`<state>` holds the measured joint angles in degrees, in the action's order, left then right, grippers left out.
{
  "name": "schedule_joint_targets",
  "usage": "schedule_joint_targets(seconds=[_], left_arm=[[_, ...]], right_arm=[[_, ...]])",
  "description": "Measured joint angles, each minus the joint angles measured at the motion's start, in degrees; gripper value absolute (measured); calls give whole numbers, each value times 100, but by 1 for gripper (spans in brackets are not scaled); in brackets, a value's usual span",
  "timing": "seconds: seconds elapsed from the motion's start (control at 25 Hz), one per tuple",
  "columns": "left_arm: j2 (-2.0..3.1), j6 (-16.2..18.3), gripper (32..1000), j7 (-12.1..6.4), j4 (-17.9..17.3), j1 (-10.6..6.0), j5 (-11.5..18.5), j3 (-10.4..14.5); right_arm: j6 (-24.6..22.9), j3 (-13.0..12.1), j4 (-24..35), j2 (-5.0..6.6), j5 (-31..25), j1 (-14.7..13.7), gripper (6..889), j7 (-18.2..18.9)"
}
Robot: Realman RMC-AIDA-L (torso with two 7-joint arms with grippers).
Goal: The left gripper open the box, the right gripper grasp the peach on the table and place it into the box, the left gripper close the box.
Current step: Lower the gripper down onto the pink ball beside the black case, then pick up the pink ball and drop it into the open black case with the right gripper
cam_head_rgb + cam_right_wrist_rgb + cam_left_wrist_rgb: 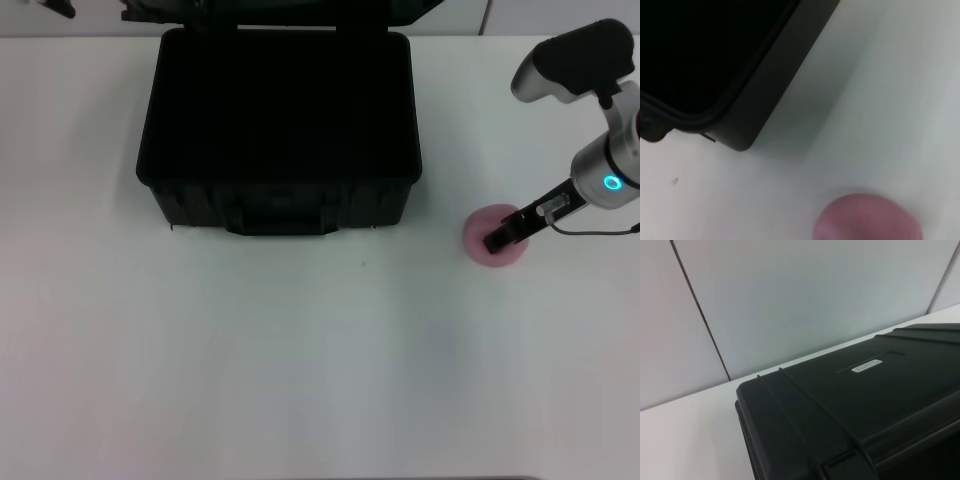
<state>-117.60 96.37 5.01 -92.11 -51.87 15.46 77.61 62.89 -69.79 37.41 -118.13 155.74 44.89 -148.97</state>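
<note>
On the white table (300, 380), right of the open black box (278, 195), the right gripper (497, 240) is reaching onto the small pink peach (480, 235), finger state unclear; it probably suits gentle side grips, being soft and easily bruised.

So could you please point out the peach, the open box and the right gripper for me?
peach (478, 240), head view, its bare pink left side.
box (280, 205), head view, front wall above the handle.
right gripper (497, 241), head view, black fingertip down at the peach.
</note>
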Motion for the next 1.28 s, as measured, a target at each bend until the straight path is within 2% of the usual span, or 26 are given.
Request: schedule_joint_targets(seconds=[0.48,0.68,1.04,1.28], left_arm=[[-1,0,392,0,0,4,0,5],[0,0,392,0,-1,12,0,9],[0,0,391,0,0,25,1,9],[6,0,391,-6,0,52,1,10]], right_arm=[[-6,3,-18,0,-1,2,373,-2],[-1,1,-6,0,-3,2,157,-1],[18,0,49,0,-15,-6,58,3],[207,0,482,0,-33,-112,40,9]])
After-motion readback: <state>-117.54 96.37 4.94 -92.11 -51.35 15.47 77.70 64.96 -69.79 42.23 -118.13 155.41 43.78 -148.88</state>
